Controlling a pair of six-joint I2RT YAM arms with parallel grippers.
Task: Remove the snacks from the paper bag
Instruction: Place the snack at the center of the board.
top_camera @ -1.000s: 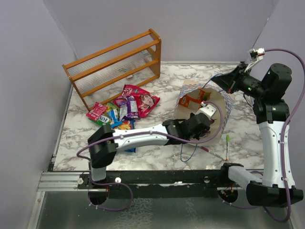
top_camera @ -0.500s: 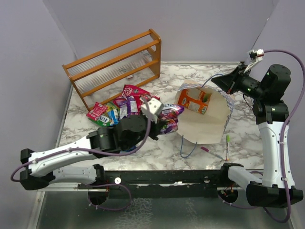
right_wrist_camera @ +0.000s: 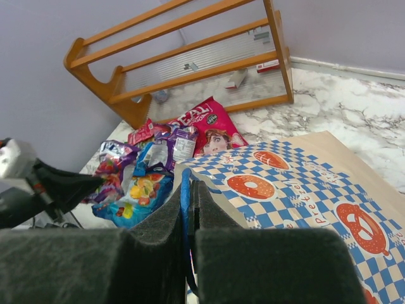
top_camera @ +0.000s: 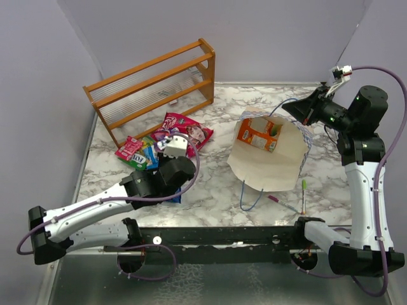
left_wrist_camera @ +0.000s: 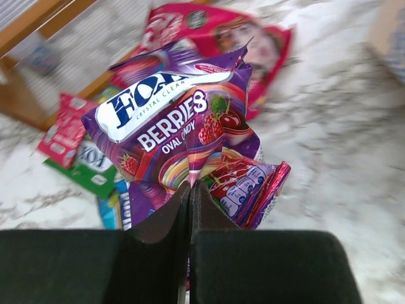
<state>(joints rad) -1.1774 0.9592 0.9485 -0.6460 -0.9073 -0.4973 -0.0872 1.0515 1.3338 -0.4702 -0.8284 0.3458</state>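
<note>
Top external: left arm (top_camera: 108, 203) outstretched over snacks (top_camera: 191, 130), jaws pinching purple packet (left_wrist_camera: 177, 126).

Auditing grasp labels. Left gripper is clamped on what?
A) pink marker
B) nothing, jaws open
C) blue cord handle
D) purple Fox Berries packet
D: the left wrist view shows the left gripper shut on the bottom edge of the purple Fox Berries packet; the blue cord handle is pinched by the right gripper.

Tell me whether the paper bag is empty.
Not empty. The paper bag lies with its mouth open, and an orange packet shows inside it.
</note>
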